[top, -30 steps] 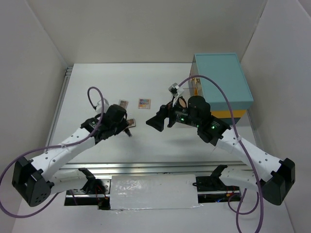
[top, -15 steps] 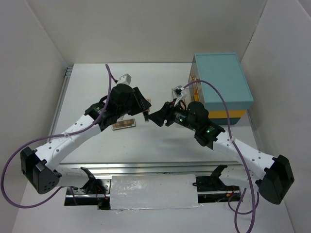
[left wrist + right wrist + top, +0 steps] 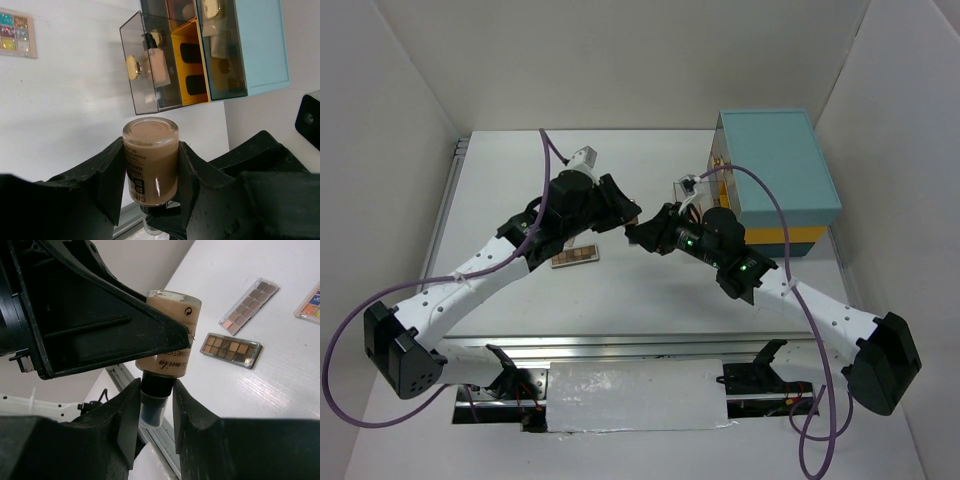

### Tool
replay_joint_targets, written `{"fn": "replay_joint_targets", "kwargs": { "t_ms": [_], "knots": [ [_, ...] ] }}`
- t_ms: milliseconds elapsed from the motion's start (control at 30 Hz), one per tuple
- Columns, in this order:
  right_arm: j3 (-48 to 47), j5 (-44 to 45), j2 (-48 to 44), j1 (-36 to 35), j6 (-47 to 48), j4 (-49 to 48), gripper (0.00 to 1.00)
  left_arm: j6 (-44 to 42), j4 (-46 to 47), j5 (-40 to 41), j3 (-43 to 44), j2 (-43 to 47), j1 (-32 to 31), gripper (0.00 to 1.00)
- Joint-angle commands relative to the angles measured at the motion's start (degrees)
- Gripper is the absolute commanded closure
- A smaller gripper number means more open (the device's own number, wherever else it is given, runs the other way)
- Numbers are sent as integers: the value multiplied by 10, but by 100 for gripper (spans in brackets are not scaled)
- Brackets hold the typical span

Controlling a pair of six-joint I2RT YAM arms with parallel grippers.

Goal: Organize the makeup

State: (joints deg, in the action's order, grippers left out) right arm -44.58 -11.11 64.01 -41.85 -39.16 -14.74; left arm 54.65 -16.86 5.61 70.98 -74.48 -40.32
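1. The foundation bottle (image 3: 167, 347) is held aloft between both arms, its body clamped in the left gripper (image 3: 150, 167).
2. Its black cap (image 3: 154, 387) is pointed into the right gripper (image 3: 156, 405), whose jaws are closing around it.

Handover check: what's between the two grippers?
The foundation bottle, per the right wrist view: the left gripper holds its body, the right gripper flanks its cap.

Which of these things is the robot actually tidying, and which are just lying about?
Being tidied: tan foundation bottle with black cap, gripped by left claw, with right claw closing on it; brown eyeshadow palette; long narrow nude palette; glittery multicoloured palette.
Just there: big teal case with smoky drawers; purple cables.
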Motion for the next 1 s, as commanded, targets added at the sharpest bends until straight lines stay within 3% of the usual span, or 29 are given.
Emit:
{"fn": "replay_joint_targets", "kwargs": {
  "t_ms": [0, 200, 300, 367, 400, 467, 500, 567, 633, 667, 733, 767, 800, 967],
  "knots": [
    [-9, 31, -1, 6, -15, -35, 67, -4, 62, -29, 1, 1, -10, 100],
    [-1, 56, -8, 12, -40, -49, 65, 6, 99, -51, -23, -4, -19, 100],
    [2, 54, 1, 18, -62, -62, 58, 6, 104, -51, -25, -4, -24, 100],
    [-1, 53, 6, 19, -65, -63, 61, 4, 103, -51, -22, -2, -27, 100],
    [-2, 55, 9, 19, -66, -65, 68, 4, 102, -49, -23, -1, -28, 100],
    [-3, 67, 8, 19, -68, -66, 100, 2, 103, -46, -27, 7, -28, 100],
    [-4, 66, 8, 19, -62, -68, 100, 1, 103, -44, -27, 10, -28, 97],
    [-9, 63, 7, 19, -51, -68, 100, -3, 100, -35, -29, 18, -28, 88],
    [-6, 56, 3, 20, -41, -72, 100, -5, 92, -24, -27, 23, -28, 63],
    [-5, 54, 2, 19, -34, -75, 100, -7, 93, -24, -28, 26, -28, 44],
    [2, 49, -2, 19, -25, -83, 100, -7, 92, -16, -30, 29, -28, 28],
    [3, 49, -7, 19, -19, -82, 100, -7, 93, -14, -30, 30, -28, 12],
    [3, 52, -8, 19, -15, -79, 100, -7, 90, -13, -28, 29, -28, 3],
    [5, 65, -19, 20, 10, -59, 100, -12, 71, 16, -12, 28, -27, 1]
  ]
}}
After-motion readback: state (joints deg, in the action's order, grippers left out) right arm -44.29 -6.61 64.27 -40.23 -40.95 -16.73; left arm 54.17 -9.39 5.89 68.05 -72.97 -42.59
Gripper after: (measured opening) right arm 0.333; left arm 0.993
